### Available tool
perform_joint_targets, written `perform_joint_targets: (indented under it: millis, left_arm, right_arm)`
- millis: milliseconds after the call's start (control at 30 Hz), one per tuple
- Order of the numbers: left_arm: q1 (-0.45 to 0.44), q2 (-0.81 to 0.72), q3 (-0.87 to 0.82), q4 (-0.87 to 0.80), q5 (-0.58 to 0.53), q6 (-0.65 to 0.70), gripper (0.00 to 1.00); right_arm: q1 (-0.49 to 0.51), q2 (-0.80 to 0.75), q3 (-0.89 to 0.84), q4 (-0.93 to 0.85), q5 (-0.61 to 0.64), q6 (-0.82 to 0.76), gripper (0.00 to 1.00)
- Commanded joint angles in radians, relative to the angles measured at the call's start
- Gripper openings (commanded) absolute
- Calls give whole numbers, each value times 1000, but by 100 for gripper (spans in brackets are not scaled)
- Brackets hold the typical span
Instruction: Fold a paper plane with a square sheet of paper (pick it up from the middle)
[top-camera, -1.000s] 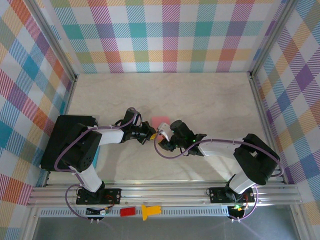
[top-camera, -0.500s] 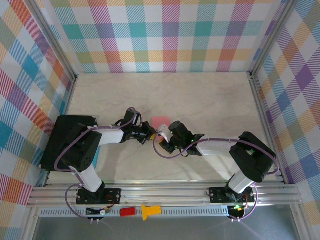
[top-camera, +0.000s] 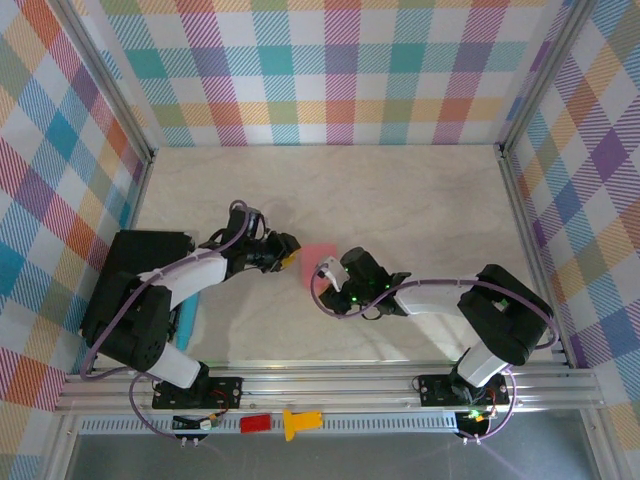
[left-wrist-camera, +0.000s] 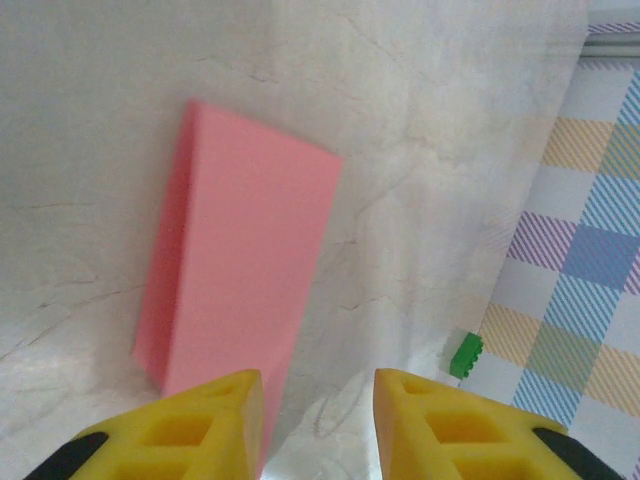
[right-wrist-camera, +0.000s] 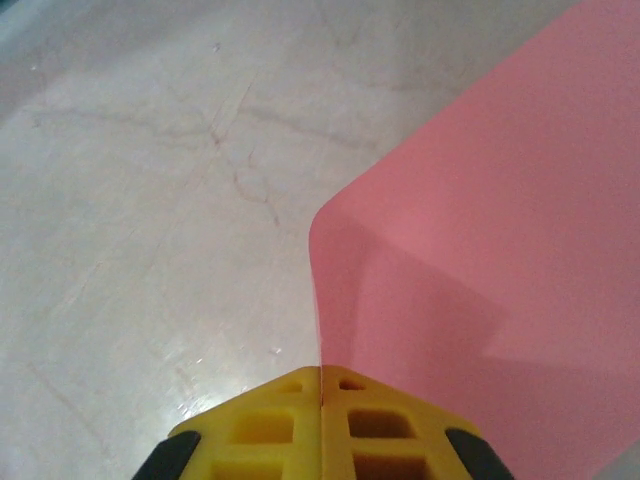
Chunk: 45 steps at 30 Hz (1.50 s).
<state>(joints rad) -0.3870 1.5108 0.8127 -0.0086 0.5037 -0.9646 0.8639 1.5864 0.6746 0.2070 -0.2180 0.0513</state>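
The square sheet of paper (top-camera: 317, 258) is salmon pink and sits mid-table between my two grippers. In the left wrist view the sheet of paper (left-wrist-camera: 240, 270) looks creased, with a darker narrow face on its left and a broad lighter face. My left gripper (top-camera: 287, 254) is just left of it. In its own view the left gripper (left-wrist-camera: 318, 420) is open, its left finger (left-wrist-camera: 215, 415) above the paper, not touching it. My right gripper (top-camera: 326, 275) is at the paper's near corner. In its view the right gripper (right-wrist-camera: 321, 382) is shut on the edge of the sheet (right-wrist-camera: 500, 250), which curves up from the fingers.
A small green block (left-wrist-camera: 464, 354) lies by the plaid wall in the left wrist view. A red block (top-camera: 255, 423) and a yellow piece (top-camera: 300, 421) rest on the front rail below the table. Plaid walls close the table on three sides.
My left gripper has opened and drawn back to the left, away from the paper. My right gripper has shut on the paper's edge and shifted slightly toward the front of the table.
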Motion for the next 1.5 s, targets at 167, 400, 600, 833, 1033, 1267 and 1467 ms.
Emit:
perform_joint_targets:
  millis: [167,400,600,833,1033,1267,1467]
  left_arm:
    - [-79,211,144,-41,33,74,23]
    - [-99,349,220,-76,22,98,13]
    - [-105,419,246,-162,-14,146,9]
    - [-110,458,256,-215,-34,185,8]
    - [-113,465,279,-237,-35,203,8]
    - [-118,477,296,-259,-36,217,7]
    - [-121,486,305,-297,-43,232,6]
  right_arm:
    - [2,-14,-26,75,-100,103,4]
    - [-20,-4,-22,76,-92,145,4]
    - [-48,12,-19,62,-96,181,4]
    - [-63,31,-2,20,-46,196,4]
    - [-66,49,20,-23,16,208,4]
    - [-68,56,31,-50,68,211,5]
    - [-68,45,35,-59,107,209,5]
